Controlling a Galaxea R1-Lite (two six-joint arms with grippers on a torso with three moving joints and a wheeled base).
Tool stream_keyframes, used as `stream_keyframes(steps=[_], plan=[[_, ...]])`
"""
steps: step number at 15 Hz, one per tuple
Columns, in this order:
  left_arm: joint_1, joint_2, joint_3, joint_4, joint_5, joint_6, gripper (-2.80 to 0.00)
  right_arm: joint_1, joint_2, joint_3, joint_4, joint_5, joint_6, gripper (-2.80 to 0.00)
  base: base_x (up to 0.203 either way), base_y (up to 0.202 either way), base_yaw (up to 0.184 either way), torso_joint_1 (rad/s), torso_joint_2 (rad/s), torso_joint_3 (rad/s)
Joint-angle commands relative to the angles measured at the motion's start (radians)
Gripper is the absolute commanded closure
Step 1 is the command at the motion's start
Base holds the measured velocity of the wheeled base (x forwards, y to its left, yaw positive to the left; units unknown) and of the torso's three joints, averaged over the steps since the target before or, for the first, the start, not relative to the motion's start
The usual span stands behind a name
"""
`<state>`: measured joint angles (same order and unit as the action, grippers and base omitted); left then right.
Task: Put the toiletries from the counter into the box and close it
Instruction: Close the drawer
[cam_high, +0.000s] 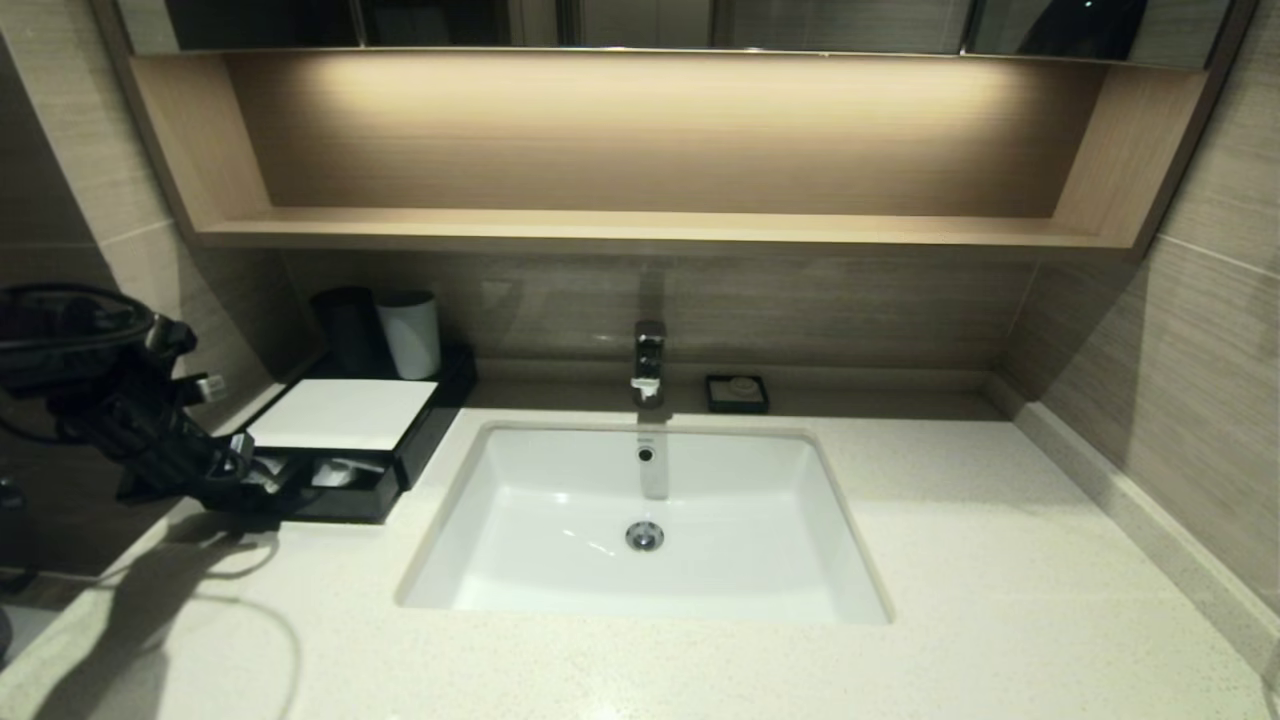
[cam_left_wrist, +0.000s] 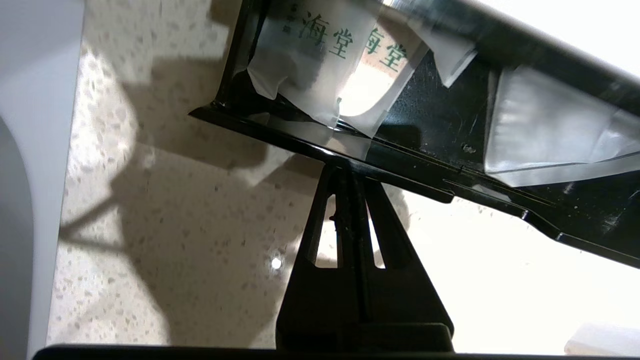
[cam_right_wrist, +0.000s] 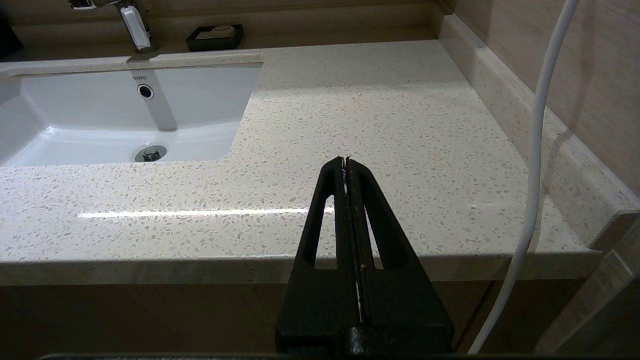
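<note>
Since the counter (cam_high: 1000, 560) takes up most of the head view, start there: a broad speckled off-white top with a white sink (cam_high: 645, 590) set into the middle and a wooden shelf (cam_high: 650, 230) on the wall above it. The box (cam_high: 345, 440) sits at the back left of the counter, just left of the sink, black with a flat white top panel, and its front drawer (cam_left_wrist: 450, 165) is pulled out. Behind the box are a black cup (cam_high: 348, 330) and a white cup (cam_high: 410, 333), touching or nearly so. A faucet (cam_high: 649, 362) stands behind the sink, with a little black soap dish (cam_high: 737, 393) just to its right.

The left gripper (cam_left_wrist: 345, 172) is right at the drawer's front lip, fingers pressed together with nothing between them, tips touching the edge. Inside the drawer you can see the translucent packets (cam_left_wrist: 320, 60), a couple with green lettering overlapping at one end, another plain one at the other.

The right gripper (cam_right_wrist: 346, 162) hangs off the front right edge of the counter, fingers together too, holding nothing.
</note>
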<state>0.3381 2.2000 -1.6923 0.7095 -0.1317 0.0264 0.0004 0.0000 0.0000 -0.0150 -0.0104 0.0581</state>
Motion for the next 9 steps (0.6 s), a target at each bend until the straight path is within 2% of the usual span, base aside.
stream_keyframes(steps=[1, 3, 9], plan=[[-0.005, 0.007, -0.004, -0.056, -0.005, -0.005, 0.0, 0.0, 0.002, 0.0, 0.0, 0.0, 0.0, 0.0, 0.0, 0.0, 0.0, 0.0, 0.0, 0.0], [-0.004, 0.009, 0.002, -0.128, -0.008, -0.026, 0.0, 0.0, 0.002, 0.0, 0.0, 0.0, 0.0, 0.0, 0.0, 0.0, 0.0, 0.0, 0.0, 0.0], [-0.004, 0.002, 0.008, -0.158, -0.008, -0.029, 0.0, 0.0, 0.002, 0.0, 0.0, 0.0, 0.0, 0.0, 0.0, 0.0, 0.0, 0.0, 0.0, 0.0]])
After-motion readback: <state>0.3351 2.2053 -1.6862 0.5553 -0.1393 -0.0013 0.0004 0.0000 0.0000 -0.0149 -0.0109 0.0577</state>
